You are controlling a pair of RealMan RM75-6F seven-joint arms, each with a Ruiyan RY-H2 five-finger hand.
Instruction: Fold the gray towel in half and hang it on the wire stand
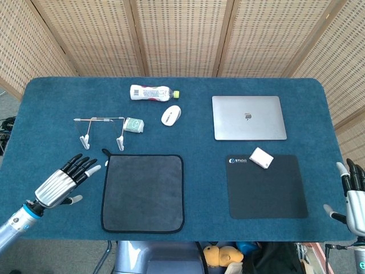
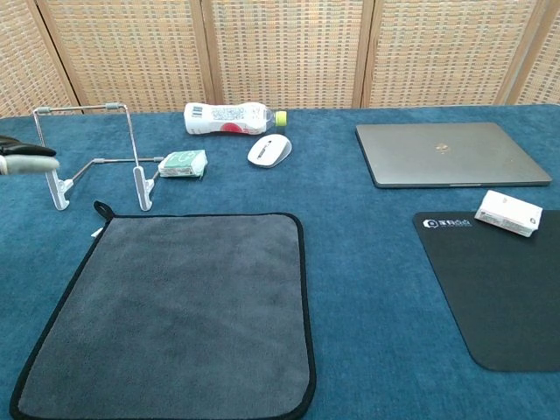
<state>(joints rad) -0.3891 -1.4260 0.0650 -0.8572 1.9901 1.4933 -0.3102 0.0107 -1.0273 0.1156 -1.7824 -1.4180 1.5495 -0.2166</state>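
The gray towel lies flat and unfolded on the blue table, black-edged, with a small loop at its far left corner. The wire stand stands upright just behind that corner. My left hand hovers left of the towel, fingers spread and holding nothing; only its fingertips show at the chest view's left edge. My right hand is at the table's front right corner, fingers extended, empty, far from the towel.
Behind the towel lie a plastic bottle, a white mouse and a small green packet beside the stand. A closed laptop sits at back right. A black mouse pad carries a small white box.
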